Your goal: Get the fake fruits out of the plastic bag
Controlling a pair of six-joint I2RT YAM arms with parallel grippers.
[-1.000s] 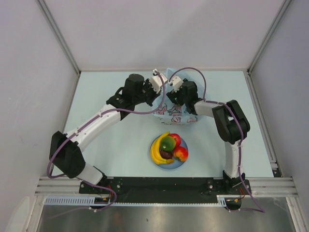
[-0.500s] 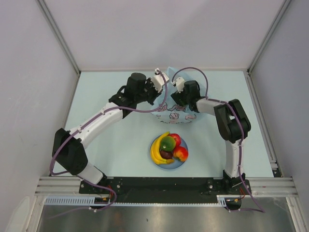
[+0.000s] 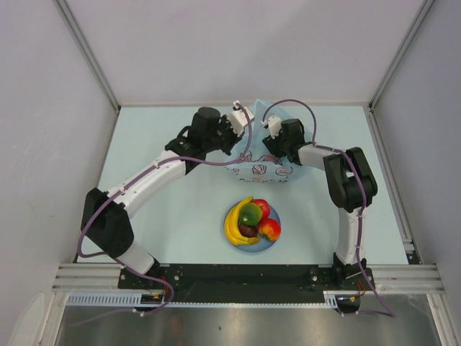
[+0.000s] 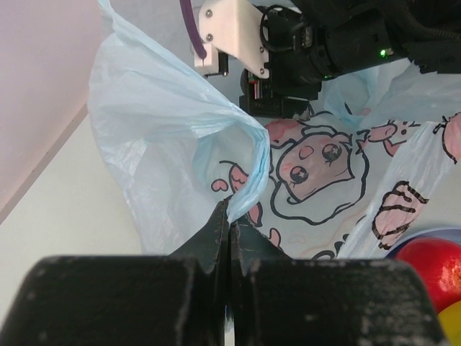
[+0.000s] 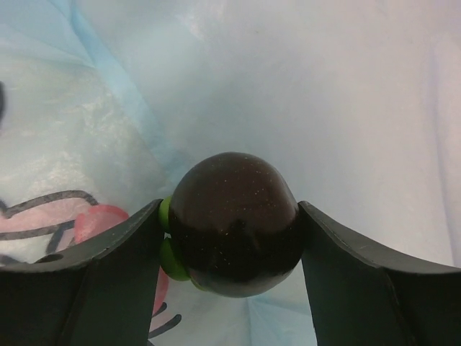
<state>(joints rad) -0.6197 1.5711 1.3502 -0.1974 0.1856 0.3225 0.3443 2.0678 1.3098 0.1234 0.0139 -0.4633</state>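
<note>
The light-blue plastic bag [image 3: 259, 170] with its cartoon girl print [image 4: 310, 169] lies at the back middle of the table. My left gripper [image 4: 230, 216] is shut on a bunched edge of the bag and holds it up. My right gripper [image 5: 230, 203] reaches inside the bag, and both fingers press a dark purple round fruit [image 5: 234, 238] with a green calyx [image 5: 171, 256]. From above, the right gripper's fingers are hidden in the bag. More fake fruits lie on the blue plate [image 3: 253, 249]: a yellow banana [image 3: 233, 226], a green one [image 3: 250, 214] and red ones [image 3: 271, 229].
The plate of fruit sits in front of the bag, between the two arm bases. Grey walls with metal rails close in the table at the back and on both sides. The right arm's elbow [image 3: 349, 180] stands right of the bag.
The right gripper's fingers have closed in on the dark purple fruit. The right wrist has shifted slightly to the right and down, and the bag is drawn up shorter.
</note>
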